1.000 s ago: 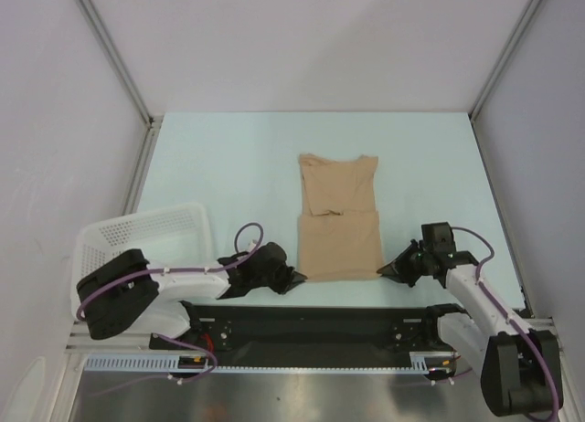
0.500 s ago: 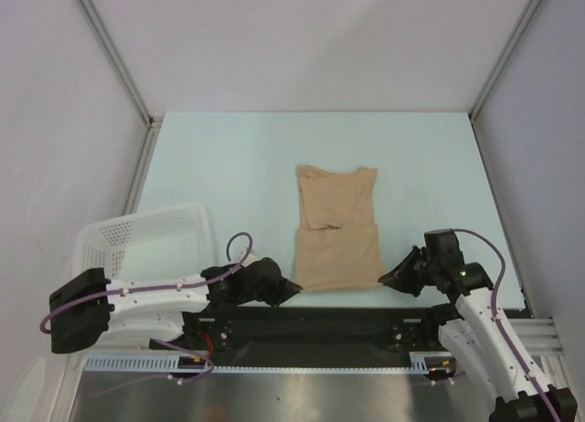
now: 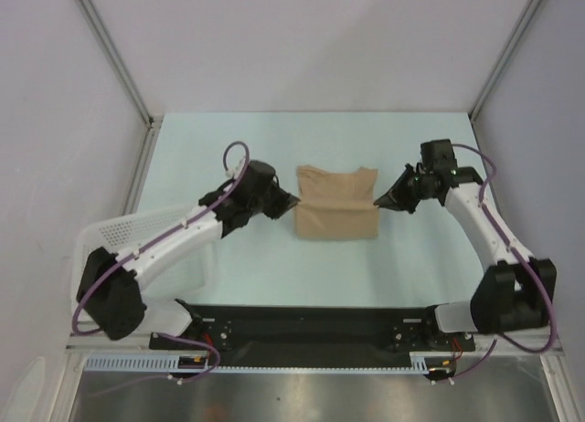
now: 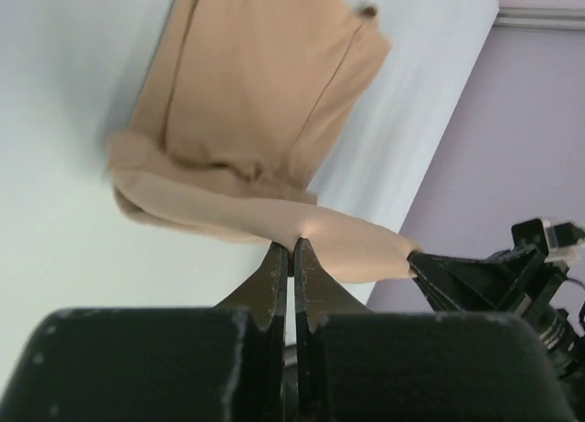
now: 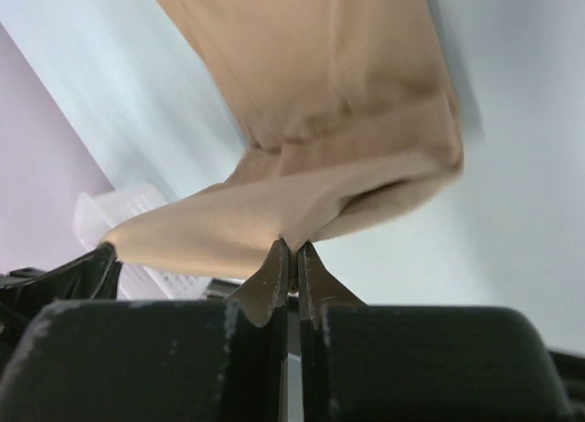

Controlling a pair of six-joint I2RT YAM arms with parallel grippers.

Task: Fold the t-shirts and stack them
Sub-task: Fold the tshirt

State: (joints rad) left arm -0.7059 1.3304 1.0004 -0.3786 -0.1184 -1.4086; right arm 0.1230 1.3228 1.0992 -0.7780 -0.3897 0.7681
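We have left gripper (image 3: 291,201) and right gripper (image 3: 379,203) each pinching a hem corner of the shirt (image 3: 336,214). Hem taut above the collar half, presumably so the fold lands square.

T-shirt (image 3: 336,214): plain tan throughout. Table (image 3: 228,143): pale mint. Basket (image 3: 114,232), at 8 o'clock from it: white lattice.

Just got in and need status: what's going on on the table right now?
Both arms are mid-fold on the tan t-shirt. The left claw and the right claw are each shut on one end of the same cloth edge. They hold it stretched between them, just above the rest of the shirt, which lies doubled on the table. The edge is not yet laid down or released. A white basket sits at the table's near left.
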